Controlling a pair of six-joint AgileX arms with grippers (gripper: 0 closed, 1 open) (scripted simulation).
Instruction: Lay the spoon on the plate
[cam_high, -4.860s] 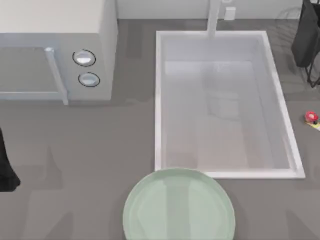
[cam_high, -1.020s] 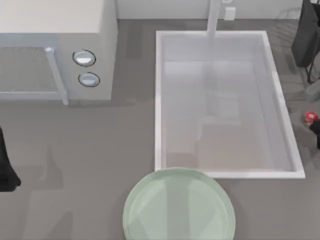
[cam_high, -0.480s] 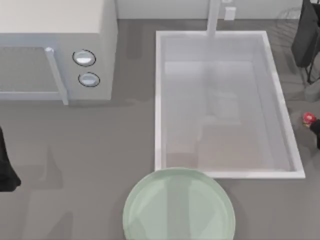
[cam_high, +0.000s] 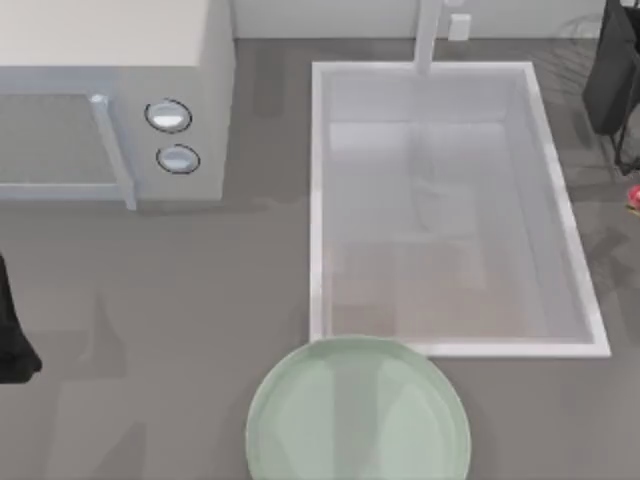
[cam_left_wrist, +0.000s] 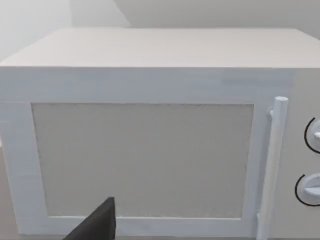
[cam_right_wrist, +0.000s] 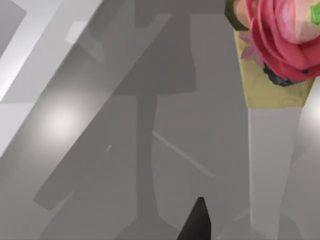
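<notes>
The spoon (cam_right_wrist: 272, 75) hangs close under the right wrist camera, its red flower knob and pale handle above the grey table (cam_high: 180, 290); from above, the knob (cam_high: 634, 196) peeks in at the right edge, beside the sink (cam_high: 440, 205). I cannot tell whether the right gripper (cam_right_wrist: 196, 222) grips it. The plate (cam_high: 358, 412) sits bare at the front. The left arm (cam_high: 12, 330) is parked at the left edge, facing the microwave (cam_left_wrist: 150, 130).

Plate (cam_high: 358, 410): one; spoon (cam_right_wrist: 275, 75): one, its red knob (cam_high: 634, 196) well away from a dark right fingertip (cam_right_wrist: 196, 224); sink (cam_high: 318, 200): one; microwave (cam_high: 110, 60): one, with two dials (cam_high: 168, 116); faucet (cam_high: 428, 35): one.
</notes>
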